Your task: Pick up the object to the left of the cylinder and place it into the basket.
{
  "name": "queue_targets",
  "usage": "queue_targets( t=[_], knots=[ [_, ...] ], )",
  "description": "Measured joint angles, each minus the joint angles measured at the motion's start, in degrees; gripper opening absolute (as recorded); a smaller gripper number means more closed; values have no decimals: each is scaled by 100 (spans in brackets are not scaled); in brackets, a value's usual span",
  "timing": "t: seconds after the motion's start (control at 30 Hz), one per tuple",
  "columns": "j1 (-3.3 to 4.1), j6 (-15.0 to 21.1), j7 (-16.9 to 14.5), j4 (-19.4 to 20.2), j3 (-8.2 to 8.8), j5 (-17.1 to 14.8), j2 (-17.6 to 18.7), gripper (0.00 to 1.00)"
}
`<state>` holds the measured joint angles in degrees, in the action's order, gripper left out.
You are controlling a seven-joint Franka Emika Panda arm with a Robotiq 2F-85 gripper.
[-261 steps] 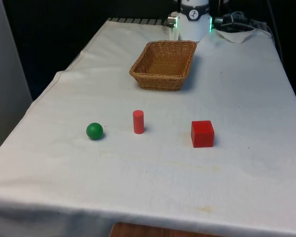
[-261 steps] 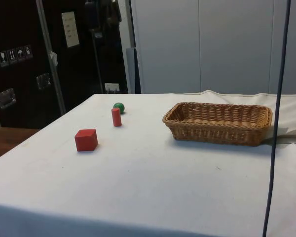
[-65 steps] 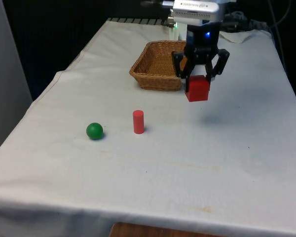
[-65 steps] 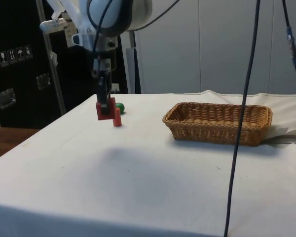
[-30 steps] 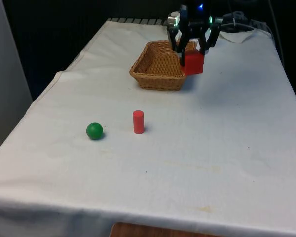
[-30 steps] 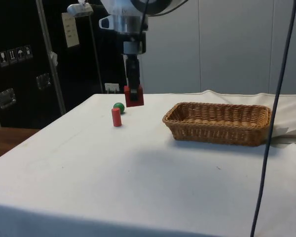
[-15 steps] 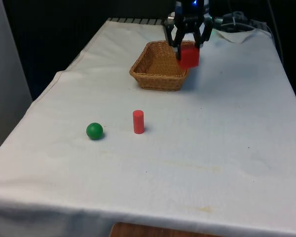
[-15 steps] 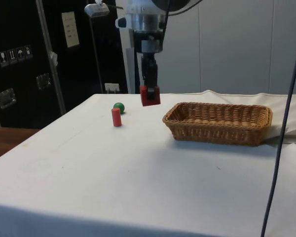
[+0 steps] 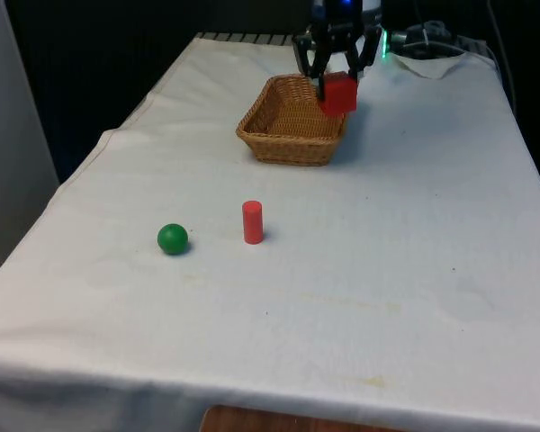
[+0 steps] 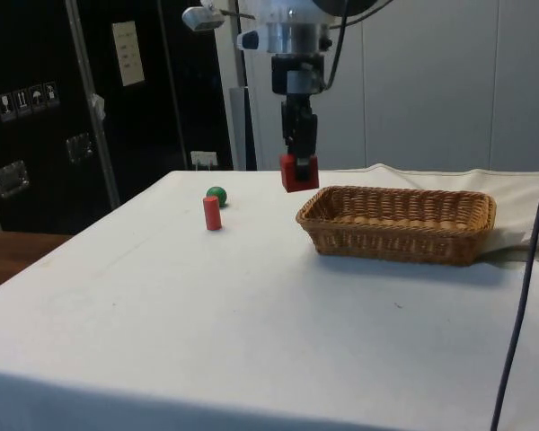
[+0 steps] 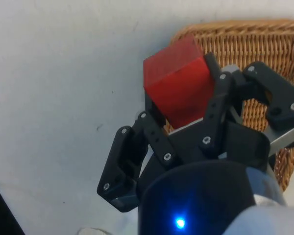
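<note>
Front view, table: a white cloth with faint creases and a few small dark specks is spread over the whole table, whose far end is backed by black curtains.
Side view, room: dark cabinets are seen beyond the basket's far-left side, and pale panels behind the basket.
Basket: an oblong wicker basket of tan weave is set on the cloth; the landmark for all places below.
Gripper: the black gripper is held in the air by the basket's corner on the front view's right, fingers pointed down and closed against two opposite faces of the red cube.
Red cube: a plain, smooth, sharp-edged red cube is gripped between the fingers, clear of the cloth and level with or just above the basket's rim. In the side view the red cube is seen just outside the basket's near-left end; in the wrist view the red cube lies over the rim's edge, part over weave and part over cloth.
Red cylinder: a small red cylinder stands upright on the cloth, well apart from the basket, on its near side.
Green ball: a green ball rests on the cloth beyond the cylinder from the basket, toward the front view's left.
</note>
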<state>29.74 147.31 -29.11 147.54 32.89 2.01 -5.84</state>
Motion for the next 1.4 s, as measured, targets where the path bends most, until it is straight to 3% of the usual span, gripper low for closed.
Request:
queue_targets(
  t=[0.33,0.53,0.77,0.93,1.4],
  knots=[
    [-57,11,-57,395,160,304,-401,1],
    [-115,11,-172,722,350,567,-728,1],
    [-143,23,-292,905,493,733,-854,1],
    [-143,189,-504,1008,619,745,-739,1],
    [-143,900,-1003,1049,808,716,92,1]
  ],
)
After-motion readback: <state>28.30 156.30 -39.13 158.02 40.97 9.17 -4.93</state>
